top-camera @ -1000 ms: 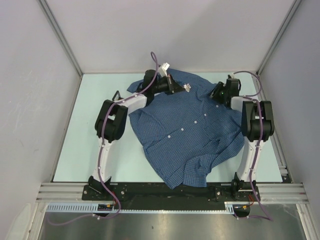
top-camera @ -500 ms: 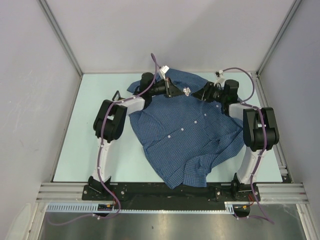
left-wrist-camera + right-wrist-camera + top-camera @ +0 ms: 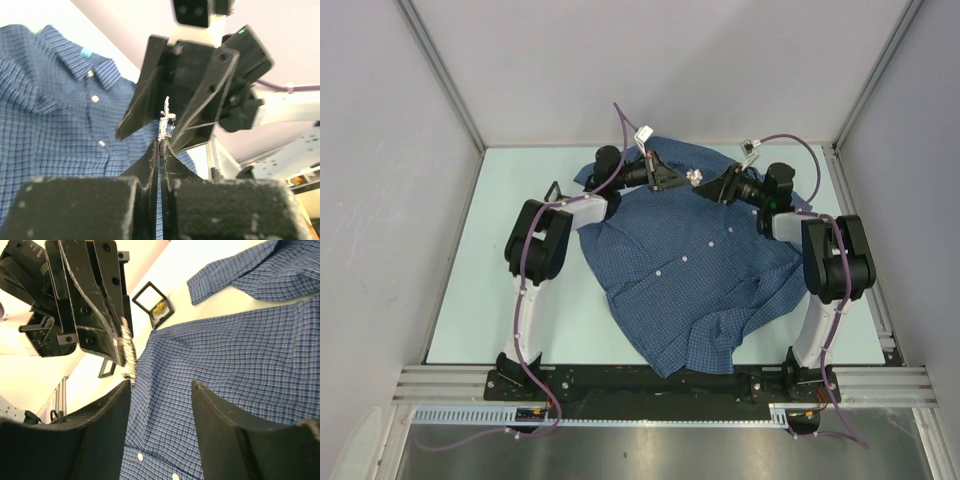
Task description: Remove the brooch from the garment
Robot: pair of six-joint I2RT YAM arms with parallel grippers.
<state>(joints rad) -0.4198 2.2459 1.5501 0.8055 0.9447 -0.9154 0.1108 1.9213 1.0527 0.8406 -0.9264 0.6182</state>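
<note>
Near the table's twelve o'clock, over the limp garment, my left gripper is pinched tight on the small, rigid, likely delicate brooch, while my right gripper gapes empty at its four o'clock, so I'd nip its metal edge lightly.

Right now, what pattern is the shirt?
Fine blue check on the shirt, clearest in the right wrist view.

Left tool pinched, right tool spread
</note>
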